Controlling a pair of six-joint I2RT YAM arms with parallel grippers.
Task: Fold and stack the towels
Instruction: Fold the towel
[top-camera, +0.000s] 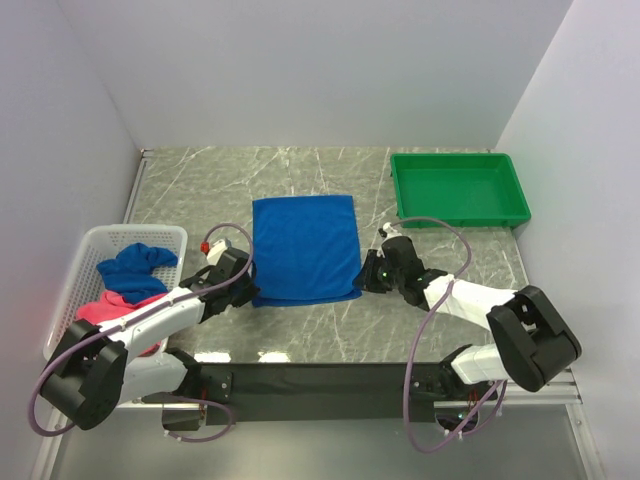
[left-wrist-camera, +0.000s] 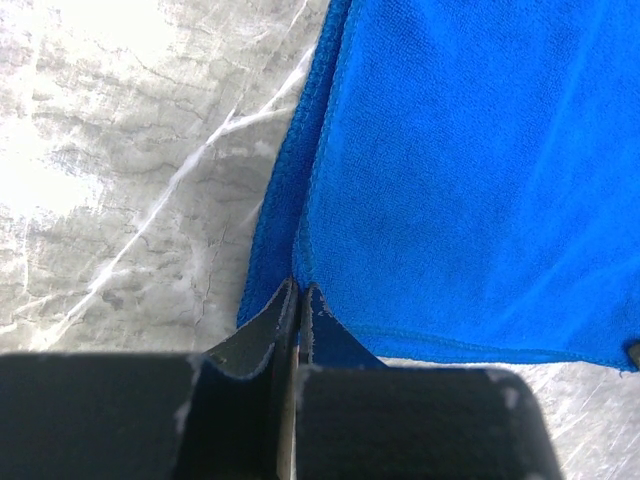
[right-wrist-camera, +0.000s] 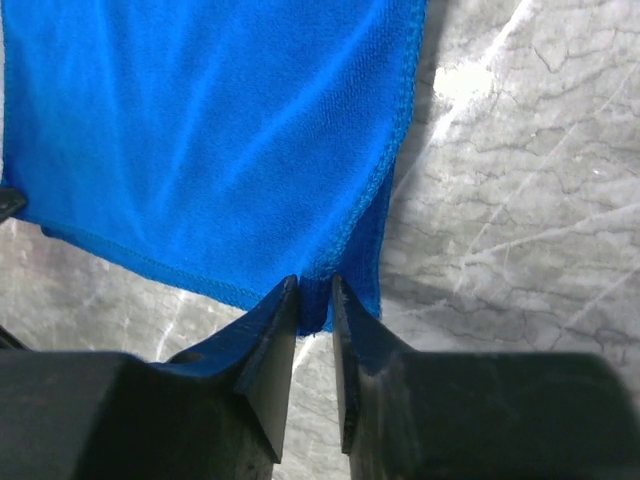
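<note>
We see a grey marble table (top-camera: 200, 190) with a folded blue towel (top-camera: 304, 245) lying flat at its centre. A green tray (top-camera: 460, 217) sits at two o'clock. At eight o'clock a white basket (top-camera: 135, 232) holds a crumpled blue towel (top-camera: 135, 265) above a pink towel (top-camera: 110, 305). The left gripper (left-wrist-camera: 300, 292) is pinched tight on the folded blue towel's seven o'clock corner. The right gripper (right-wrist-camera: 315, 290), jaws narrow, nips its five o'clock corner.
</note>
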